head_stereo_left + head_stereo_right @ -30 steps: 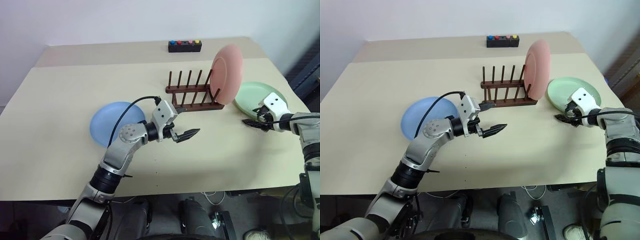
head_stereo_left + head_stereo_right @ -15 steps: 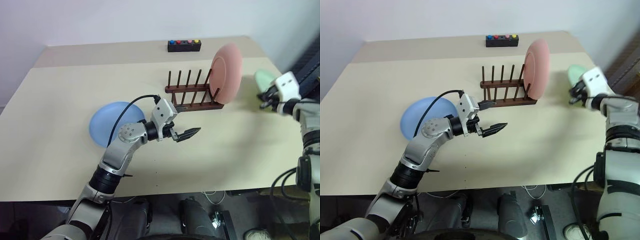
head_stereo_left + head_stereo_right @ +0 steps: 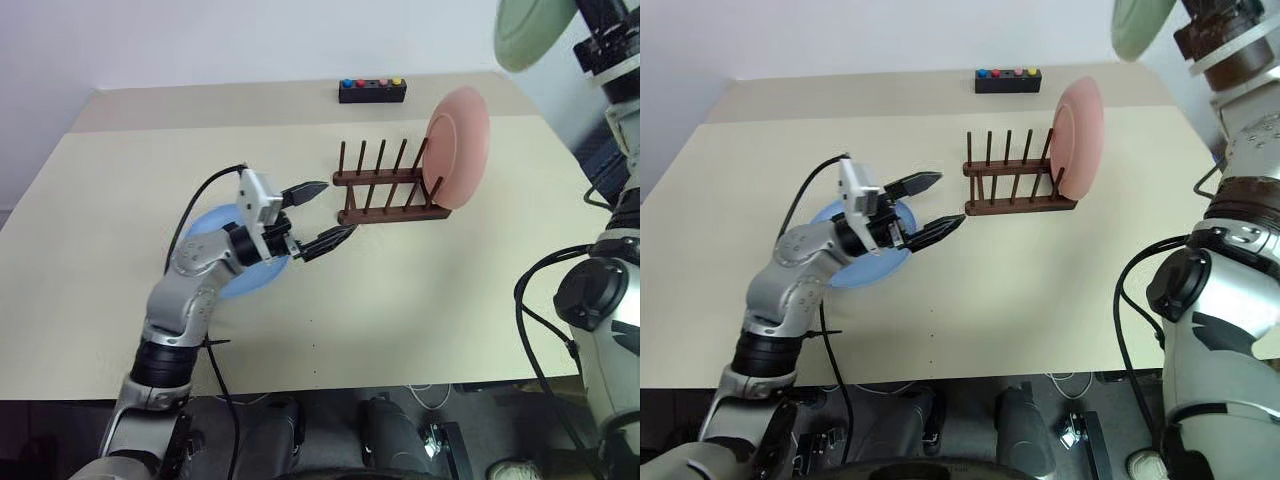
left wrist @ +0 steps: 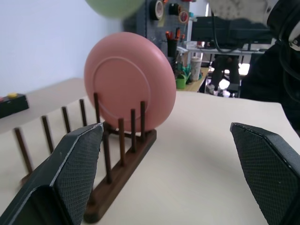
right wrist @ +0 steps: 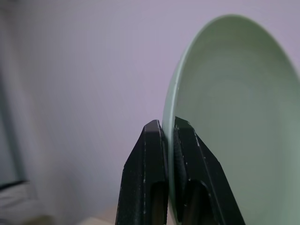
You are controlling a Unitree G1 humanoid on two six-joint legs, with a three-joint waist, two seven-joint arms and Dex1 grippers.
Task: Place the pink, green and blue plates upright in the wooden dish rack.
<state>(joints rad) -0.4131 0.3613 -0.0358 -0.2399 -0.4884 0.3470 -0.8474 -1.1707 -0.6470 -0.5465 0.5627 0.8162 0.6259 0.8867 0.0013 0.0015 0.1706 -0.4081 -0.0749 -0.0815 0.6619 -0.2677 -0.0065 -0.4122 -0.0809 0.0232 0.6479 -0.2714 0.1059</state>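
The pink plate (image 3: 457,148) stands upright at the right end of the wooden dish rack (image 3: 385,190). The blue plate (image 3: 205,226) lies flat on the table, partly hidden under my left arm. My left gripper (image 3: 335,208) hovers open just left of the rack, its fingers pointing at it with nothing between them. In the left wrist view the rack (image 4: 117,154) and pink plate (image 4: 129,79) lie straight ahead. The green plate (image 3: 530,30) is raised high at the top right. My right gripper (image 5: 168,129) is shut on the rim of the green plate (image 5: 234,117).
A black box with coloured buttons (image 3: 371,92) sits at the back edge of the beige table (image 3: 450,300). A black cable loops off my left wrist. The rack's pegs left of the pink plate hold nothing.
My right gripper closed on the green plate and lifted it off the table to high above the right side. My left gripper, still open, moved left and slightly up, over the blue plate.
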